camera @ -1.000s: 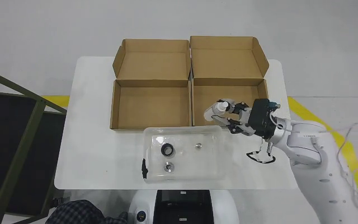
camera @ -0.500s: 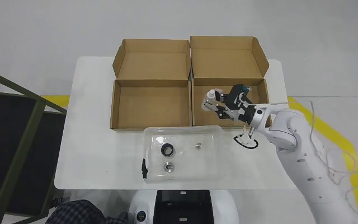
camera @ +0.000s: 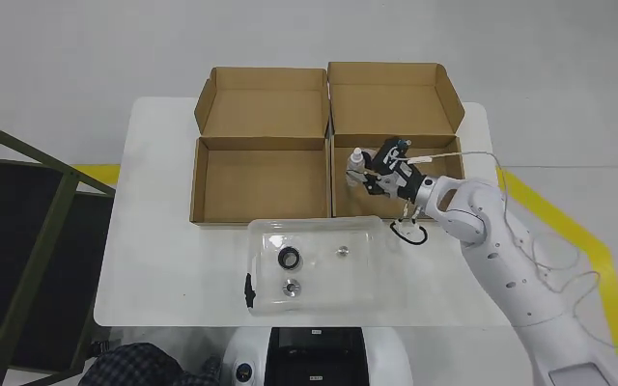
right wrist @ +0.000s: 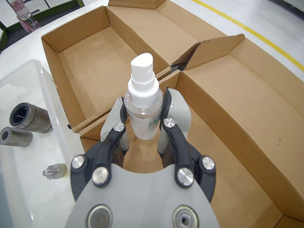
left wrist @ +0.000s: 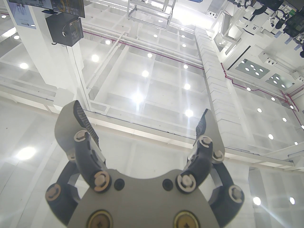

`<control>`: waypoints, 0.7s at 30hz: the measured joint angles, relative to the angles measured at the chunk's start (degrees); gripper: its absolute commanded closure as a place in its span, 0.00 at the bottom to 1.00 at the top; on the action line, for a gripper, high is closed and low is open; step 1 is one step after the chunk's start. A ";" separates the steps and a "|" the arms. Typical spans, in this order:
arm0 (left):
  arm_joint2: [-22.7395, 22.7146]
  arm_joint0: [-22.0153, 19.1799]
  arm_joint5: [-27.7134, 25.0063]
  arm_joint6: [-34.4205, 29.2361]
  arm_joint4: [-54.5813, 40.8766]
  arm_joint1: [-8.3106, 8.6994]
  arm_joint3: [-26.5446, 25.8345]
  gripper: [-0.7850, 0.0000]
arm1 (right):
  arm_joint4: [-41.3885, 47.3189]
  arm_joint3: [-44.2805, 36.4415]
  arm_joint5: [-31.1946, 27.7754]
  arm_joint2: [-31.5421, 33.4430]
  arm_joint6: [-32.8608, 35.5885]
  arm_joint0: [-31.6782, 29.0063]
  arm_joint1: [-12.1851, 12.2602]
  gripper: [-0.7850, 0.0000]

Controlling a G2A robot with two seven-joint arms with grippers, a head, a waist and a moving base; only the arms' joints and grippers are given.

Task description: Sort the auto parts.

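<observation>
We take twelve o'clock as the counter's [camera: 154, 193] far edge in the top view. Two open cardboard boxes sit side by side there, the left box [camera: 259, 183] at eleven and the right box [camera: 346, 201] at one. A clear plastic tub [camera: 372, 280] sits at six, just beside their near walls.

The right tool [right wrist: 144, 110] hangs over the right box, close to its nine o'clock wall. It is clenched around the body of a small spray bottle [right wrist: 142, 96], whose white cap points upward. The left tool [left wrist: 142, 110] is released, with its jaws spread wide, and faces the ceiling.

The step in hand looks to us like setting the bottle down in the right box. We would:
- Shift a little toward three o'clock first, so the bottle is clear of the shared wall and cannot catch on it.
- Lower until the bottle is almost on the cardboard floor before letting go. It is round and tilted, so a drop from height would probably send it rolling.
- Lift the tool straight out afterwards.

Three metal parts are left in the tub: a dark sleeve [right wrist: 29, 118], a smaller cylinder [right wrist: 15, 136] and a tiny stud [right wrist: 54, 170]. We expect these belong in the left box.
</observation>
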 measured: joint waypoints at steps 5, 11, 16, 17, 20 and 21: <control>0.00 0.00 0.00 0.00 0.00 0.00 0.00 0.00 | -1.27 2.53 0.56 -1.35 0.34 1.65 -0.50 1.00; 0.00 0.00 0.00 0.00 0.00 0.00 0.00 0.00 | -1.71 5.42 0.97 -2.81 0.12 3.50 -1.17 0.67; 0.00 0.00 0.00 0.00 0.00 0.00 0.00 0.00 | -2.44 6.92 1.44 -3.98 -0.13 4.08 -1.65 0.55; 0.00 0.00 0.00 0.00 0.00 0.00 0.00 0.00 | -2.52 7.14 1.43 -4.13 -0.35 4.07 -1.71 0.54; 0.00 0.00 0.00 0.00 0.00 0.00 0.00 0.00 | -2.82 7.66 1.19 -4.37 -0.97 3.91 -1.85 0.48; 0.00 0.00 0.00 0.00 0.00 0.00 0.00 0.00 | -2.92 7.75 1.10 -4.37 -1.15 3.79 -1.86 0.43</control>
